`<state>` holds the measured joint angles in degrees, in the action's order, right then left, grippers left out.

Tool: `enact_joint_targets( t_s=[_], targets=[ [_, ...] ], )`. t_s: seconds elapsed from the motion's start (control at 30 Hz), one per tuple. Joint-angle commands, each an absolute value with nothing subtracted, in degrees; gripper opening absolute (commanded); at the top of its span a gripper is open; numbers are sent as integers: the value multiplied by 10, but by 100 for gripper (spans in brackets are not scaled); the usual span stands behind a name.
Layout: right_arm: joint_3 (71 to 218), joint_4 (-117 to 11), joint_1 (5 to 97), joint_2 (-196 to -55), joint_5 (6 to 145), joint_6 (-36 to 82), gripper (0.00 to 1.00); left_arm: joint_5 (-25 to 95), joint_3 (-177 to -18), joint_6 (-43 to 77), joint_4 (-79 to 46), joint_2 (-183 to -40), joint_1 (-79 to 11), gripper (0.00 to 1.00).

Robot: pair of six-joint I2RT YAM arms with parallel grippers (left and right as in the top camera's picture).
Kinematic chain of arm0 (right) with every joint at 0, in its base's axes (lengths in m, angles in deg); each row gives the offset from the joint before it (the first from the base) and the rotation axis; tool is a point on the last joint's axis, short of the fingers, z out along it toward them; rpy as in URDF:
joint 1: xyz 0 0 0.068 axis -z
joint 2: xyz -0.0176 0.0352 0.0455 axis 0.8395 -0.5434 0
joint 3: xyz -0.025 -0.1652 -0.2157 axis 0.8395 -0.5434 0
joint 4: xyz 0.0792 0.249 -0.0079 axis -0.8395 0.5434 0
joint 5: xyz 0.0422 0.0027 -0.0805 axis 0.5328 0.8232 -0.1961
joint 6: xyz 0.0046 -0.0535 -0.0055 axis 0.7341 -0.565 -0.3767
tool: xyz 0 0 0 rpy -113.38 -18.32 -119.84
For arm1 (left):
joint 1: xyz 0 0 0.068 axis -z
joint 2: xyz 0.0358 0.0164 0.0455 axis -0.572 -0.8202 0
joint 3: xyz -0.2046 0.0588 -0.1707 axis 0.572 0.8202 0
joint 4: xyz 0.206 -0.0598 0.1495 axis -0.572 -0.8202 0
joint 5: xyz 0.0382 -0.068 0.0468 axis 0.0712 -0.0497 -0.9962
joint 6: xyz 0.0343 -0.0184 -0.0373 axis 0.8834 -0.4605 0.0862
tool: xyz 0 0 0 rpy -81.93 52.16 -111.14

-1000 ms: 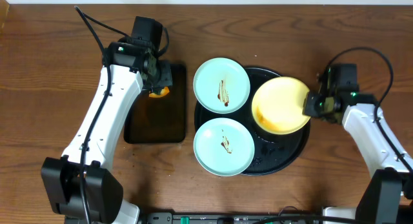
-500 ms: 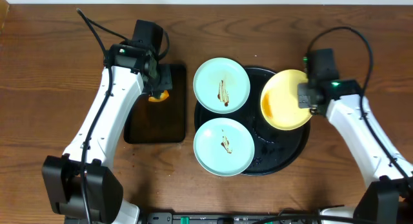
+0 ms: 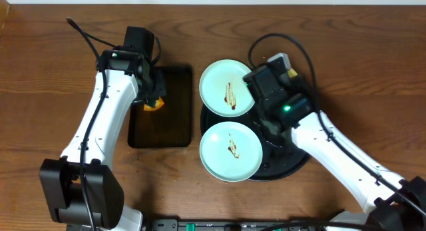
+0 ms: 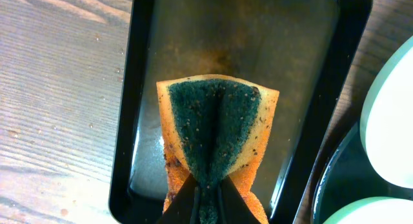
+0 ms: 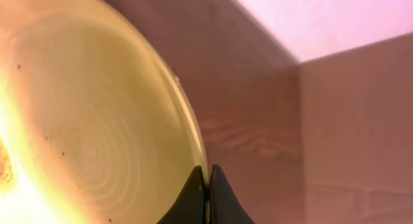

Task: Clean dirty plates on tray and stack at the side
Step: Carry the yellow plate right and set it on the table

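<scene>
Two pale blue plates, one at the back [image 3: 228, 88] and one at the front [image 3: 231, 151], each with a brown smear, lie on the left of the round black tray [image 3: 293, 166]. My right gripper [image 5: 206, 185] is shut on the rim of the pale yellow plate [image 5: 97, 133] and holds it lifted and tilted. In the overhead view the right arm [image 3: 283, 101] hides most of that plate. My left gripper [image 4: 206, 195] is shut on the orange and green sponge [image 4: 216, 127], folding it, over the rectangular tray [image 4: 258, 43].
The dark rectangular tray [image 3: 163, 128] lies left of the round tray, its floor wet. The sponge [image 3: 153, 104] shows at its left edge overhead. Brown wooden table [image 3: 53, 111] lies all around, and cables trail behind both arms.
My right arm swung left over the round tray, lifting the yellow plate and tipping it up on edge. My left gripper shifted slightly left and forward with the sponge.
</scene>
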<state>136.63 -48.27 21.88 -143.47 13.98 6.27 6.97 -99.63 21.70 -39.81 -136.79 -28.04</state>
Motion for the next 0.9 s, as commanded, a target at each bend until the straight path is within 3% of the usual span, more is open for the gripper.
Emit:
enact_joint_targets(
  t_s=[0.0,0.4,0.73,0.87],
  targets=[
    [1378,-507,193,-1436,59,6,1,67,-992,214,-398,-1365,-282,8],
    [1378,-578,184,-1436,-4,-79,1,67,-992,214,-395,-1365,-282,8],
    [1378,-592,184,-1436,-15,-80,1,67,-992,214,-393,-1365,-282,8],
    [1378,-592,199,-1436,-15,-22,1,67,-992,214,-393,-1365,-282,8]
  ],
)
